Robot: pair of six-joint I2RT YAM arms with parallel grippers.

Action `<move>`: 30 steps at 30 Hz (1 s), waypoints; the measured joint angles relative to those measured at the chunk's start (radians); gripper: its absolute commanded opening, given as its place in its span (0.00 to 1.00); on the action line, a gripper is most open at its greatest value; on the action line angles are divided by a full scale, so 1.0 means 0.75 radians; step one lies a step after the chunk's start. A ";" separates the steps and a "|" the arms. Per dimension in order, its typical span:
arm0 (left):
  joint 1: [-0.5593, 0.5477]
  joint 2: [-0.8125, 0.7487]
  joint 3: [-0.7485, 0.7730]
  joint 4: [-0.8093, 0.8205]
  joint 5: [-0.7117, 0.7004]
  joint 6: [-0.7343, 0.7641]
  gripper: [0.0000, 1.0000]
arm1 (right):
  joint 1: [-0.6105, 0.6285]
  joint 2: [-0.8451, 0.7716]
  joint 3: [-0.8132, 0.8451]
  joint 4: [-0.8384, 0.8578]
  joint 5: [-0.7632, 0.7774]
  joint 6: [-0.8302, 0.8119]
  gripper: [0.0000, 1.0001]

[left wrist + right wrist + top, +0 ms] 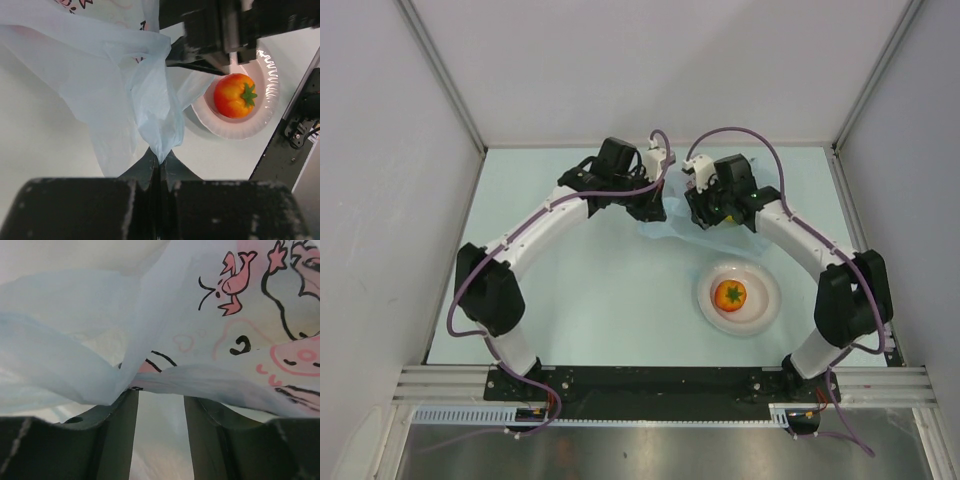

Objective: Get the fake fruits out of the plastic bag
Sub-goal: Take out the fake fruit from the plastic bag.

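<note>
The left end effector (159,162) is clenched on the plastic bag (100,75). Its two dark fingers (145,167) are pressed together with a gathered fold of the thin light-blue film pinched between their tips. From that pinch the film fans out wide and crumpled, and light shows through it.

In the overhead view the bag lies just beyond the middle of the table (580,290), toward the far edge. It sits between the two arms, and a broad stretch of pale-blue film shows under and around them. Pink and black cartoon drawings are printed on it. Something yellow, likely a fruit, shows at the bag beside the right end effector.

The right end effector (160,395) is at the bag's right side, facing the left one. Its jaws stand apart with a clear gap between them. Bag film is draped over both fingertips (127,400) and hangs across the gap, but it is not squeezed flat. This end effector looks released rather than gripping.

Further right, and nearer the table's front edge, is a round white plate (767,300) with a fluted rim. One of the fake fruits (730,294) rests at its centre. It is glossy orange-red and round, with a green star-shaped calyx on top. It lies well apart from the bag and from both end effectors.
</note>
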 measured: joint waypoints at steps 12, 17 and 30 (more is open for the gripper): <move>-0.002 -0.010 0.043 -0.012 -0.070 0.027 0.08 | -0.013 0.417 0.207 0.215 0.292 0.116 0.86; -0.002 -0.010 0.040 -0.014 -0.031 0.027 0.06 | -0.040 0.546 0.403 0.220 0.302 0.157 0.90; -0.022 -0.070 -0.138 -0.002 -0.026 0.052 0.00 | 0.016 0.729 0.513 0.243 0.340 0.184 0.95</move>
